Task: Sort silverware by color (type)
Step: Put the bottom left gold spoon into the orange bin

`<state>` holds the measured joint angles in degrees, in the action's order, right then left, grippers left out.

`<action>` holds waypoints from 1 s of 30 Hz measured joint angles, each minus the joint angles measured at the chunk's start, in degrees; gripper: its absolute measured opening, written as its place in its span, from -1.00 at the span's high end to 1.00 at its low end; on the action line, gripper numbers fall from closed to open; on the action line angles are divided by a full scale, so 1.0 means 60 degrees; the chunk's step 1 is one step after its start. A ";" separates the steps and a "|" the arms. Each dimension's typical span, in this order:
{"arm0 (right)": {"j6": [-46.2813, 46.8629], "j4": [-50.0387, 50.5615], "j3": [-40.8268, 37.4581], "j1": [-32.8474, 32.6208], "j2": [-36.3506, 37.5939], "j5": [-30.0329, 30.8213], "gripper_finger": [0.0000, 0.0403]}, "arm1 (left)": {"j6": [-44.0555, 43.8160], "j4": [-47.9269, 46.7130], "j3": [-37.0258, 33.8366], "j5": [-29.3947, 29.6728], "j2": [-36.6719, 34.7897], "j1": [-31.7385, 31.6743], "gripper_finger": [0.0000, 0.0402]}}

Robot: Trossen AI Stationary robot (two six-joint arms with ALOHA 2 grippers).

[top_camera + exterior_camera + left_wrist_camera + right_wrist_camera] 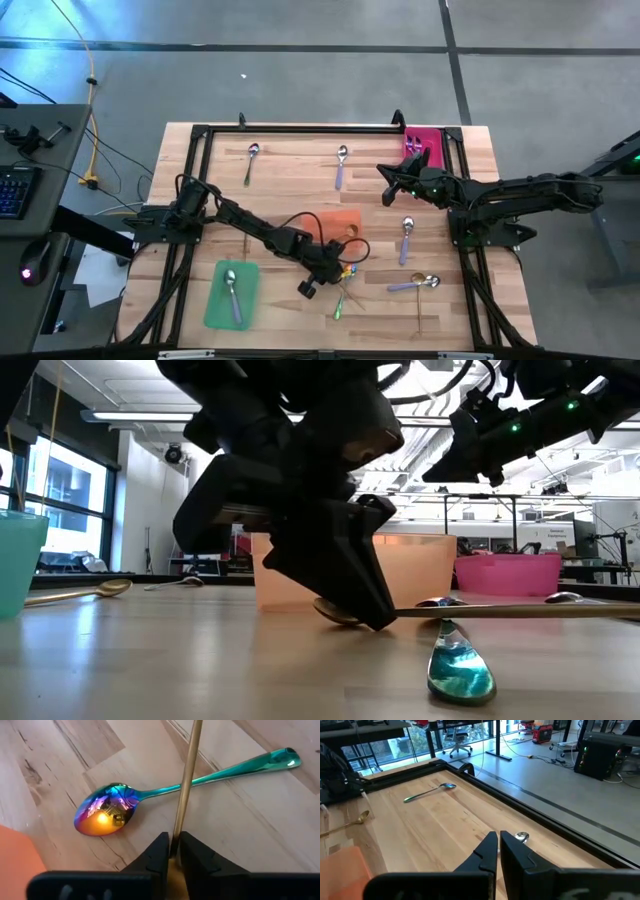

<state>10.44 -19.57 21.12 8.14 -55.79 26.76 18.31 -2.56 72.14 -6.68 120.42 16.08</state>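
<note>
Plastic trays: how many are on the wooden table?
3. The green rectangular plastic tray lies lower left in the high view, the orange plastic tray in the middle, the pink plastic tray at the upper right corner. None seems hidden.

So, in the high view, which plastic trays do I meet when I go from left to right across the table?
green tray → orange tray → pink tray

Glossy iridescent metal spoon point(107, 810), wood table point(260, 820)
</note>
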 joint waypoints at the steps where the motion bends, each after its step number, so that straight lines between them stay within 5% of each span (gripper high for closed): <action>1: 0.0000 0.0000 0.0000 0.0000 0.0000 0.0000 0.99 | 0.0006 -0.0043 0.0004 0.0012 -0.0007 0.0000 0.89; 9: 0.0000 -0.0001 0.0000 0.0000 0.0000 -0.0005 0.99 | 0.0141 -0.0402 -0.0011 0.0575 -0.0314 0.0098 0.97; 16: 0.0000 0.0000 0.0000 -0.0004 0.0000 -0.0031 0.99 | -0.0078 -0.1170 -0.0015 0.1424 -0.1700 0.0045 0.98; 23: -0.0040 -0.0076 0.0004 -0.0188 0.0000 -0.0033 0.99 | -0.2183 -0.2148 -0.0242 0.2285 -0.3485 -0.0985 0.98; 30: -0.0061 -0.0147 0.0004 -0.0200 -0.0004 -0.0033 0.99 | -0.4112 -0.1978 -0.1353 0.2137 -0.3647 -0.2130 0.98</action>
<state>10.07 -20.46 21.15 6.94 -55.81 26.57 -6.36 -14.43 64.02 6.15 98.54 3.30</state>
